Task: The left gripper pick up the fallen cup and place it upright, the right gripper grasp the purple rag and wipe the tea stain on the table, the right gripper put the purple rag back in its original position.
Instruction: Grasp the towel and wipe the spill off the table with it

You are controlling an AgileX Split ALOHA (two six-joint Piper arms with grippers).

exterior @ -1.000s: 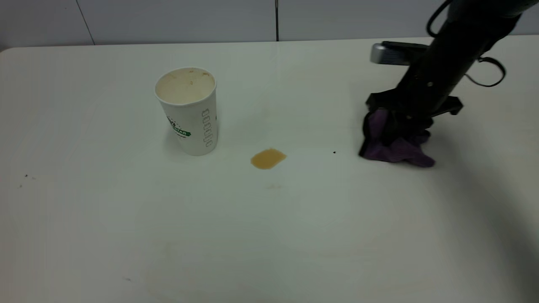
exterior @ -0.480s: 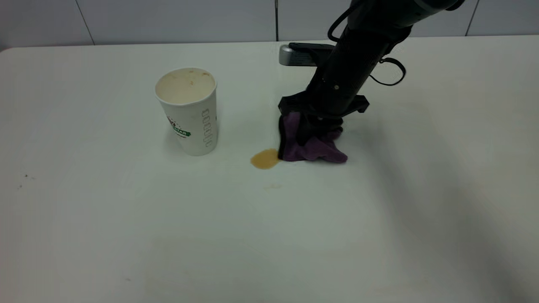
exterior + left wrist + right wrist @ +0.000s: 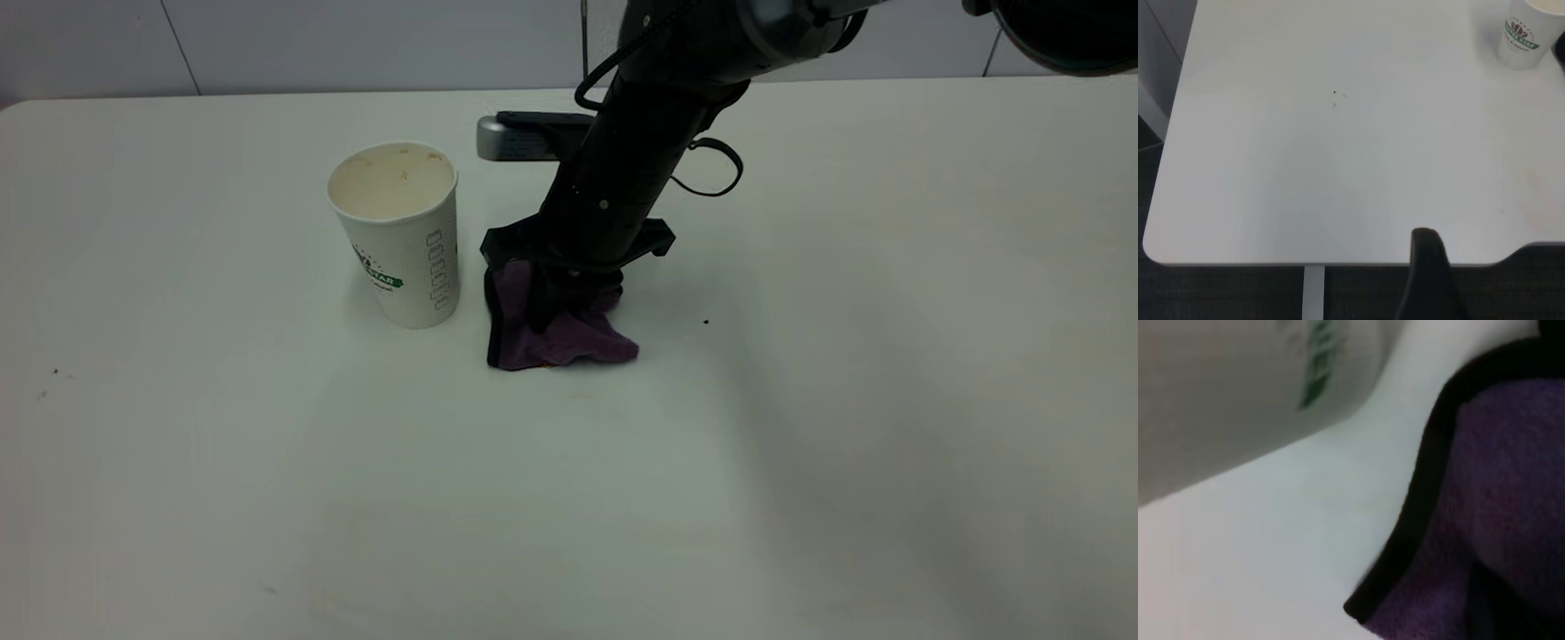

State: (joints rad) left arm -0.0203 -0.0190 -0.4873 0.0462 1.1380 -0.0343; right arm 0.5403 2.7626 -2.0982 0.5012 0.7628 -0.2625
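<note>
The cup (image 3: 396,236) stands upright on the table (image 3: 622,498), left of centre; it also shows in the left wrist view (image 3: 1528,33) and close in the right wrist view (image 3: 1238,387). My right gripper (image 3: 569,298) is shut on the purple rag (image 3: 569,342) and presses it on the table just right of the cup. The rag fills much of the right wrist view (image 3: 1498,520). The tea stain is hidden under the rag. My left gripper (image 3: 1426,260) is out of the exterior view, parked beyond the table's edge, far from the cup.
A tiny black speck (image 3: 706,322) lies right of the rag, and small specks (image 3: 55,372) lie at the far left. A grey wall runs behind the table. The right arm leans in from the upper right.
My right gripper has dragged the rag leftward across the table, from the right side onto the tea stain, which is now covered. The cup has not moved.
</note>
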